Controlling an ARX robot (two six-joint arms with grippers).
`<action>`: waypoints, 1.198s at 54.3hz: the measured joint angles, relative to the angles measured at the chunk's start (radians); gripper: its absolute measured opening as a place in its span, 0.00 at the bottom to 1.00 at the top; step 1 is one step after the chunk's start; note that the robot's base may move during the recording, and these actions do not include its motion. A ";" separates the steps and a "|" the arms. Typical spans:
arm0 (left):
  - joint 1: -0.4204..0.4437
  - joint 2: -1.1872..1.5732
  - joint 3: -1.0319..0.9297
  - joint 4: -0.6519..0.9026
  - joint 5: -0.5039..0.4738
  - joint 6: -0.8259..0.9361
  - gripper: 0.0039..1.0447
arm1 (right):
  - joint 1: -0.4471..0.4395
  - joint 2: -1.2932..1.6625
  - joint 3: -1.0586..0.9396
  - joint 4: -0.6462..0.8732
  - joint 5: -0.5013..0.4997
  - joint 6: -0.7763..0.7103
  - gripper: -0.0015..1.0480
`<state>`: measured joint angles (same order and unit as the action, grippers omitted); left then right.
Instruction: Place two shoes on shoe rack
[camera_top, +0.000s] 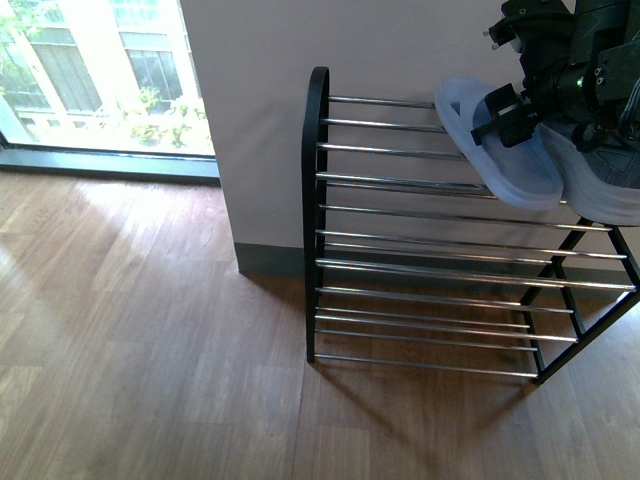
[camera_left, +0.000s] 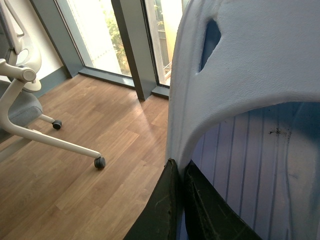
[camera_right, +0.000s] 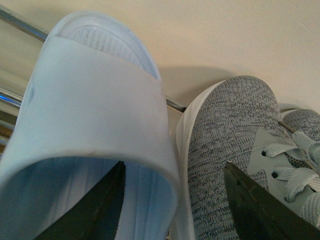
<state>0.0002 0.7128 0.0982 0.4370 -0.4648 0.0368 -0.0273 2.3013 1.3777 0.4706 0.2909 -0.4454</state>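
Right wrist view: right tool (camera_right: 175, 200) spread, straddling sandal (camera_right: 90, 100) strap edge and sneaker (camera_right: 230, 145) toe; left tool state unclear.

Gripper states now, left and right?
Left gripper: closed on the slide sandal strap.
Right gripper: open, holding nothing.

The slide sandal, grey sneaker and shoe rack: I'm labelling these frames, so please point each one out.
slide sandal (camera_right: 85, 90), right wrist view, on its pale blue strap.
grey sneaker (camera_right: 232, 125), right wrist view, on its knit toe.
shoe rack (camera_top: 317, 200), front view, on its black side frame.
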 joint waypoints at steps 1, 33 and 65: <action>0.000 0.000 0.000 0.000 0.000 0.000 0.02 | 0.000 0.000 -0.001 0.000 -0.001 -0.001 0.58; 0.000 0.000 0.000 0.000 0.000 0.000 0.02 | -0.014 -0.159 -0.024 -0.212 -0.135 -0.085 0.91; 0.000 0.000 0.000 0.000 0.000 0.000 0.02 | -0.211 -0.717 -0.395 -0.118 -0.301 -0.259 0.91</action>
<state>0.0002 0.7128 0.0982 0.4370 -0.4648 0.0368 -0.2386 1.5841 0.9829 0.3523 -0.0097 -0.7048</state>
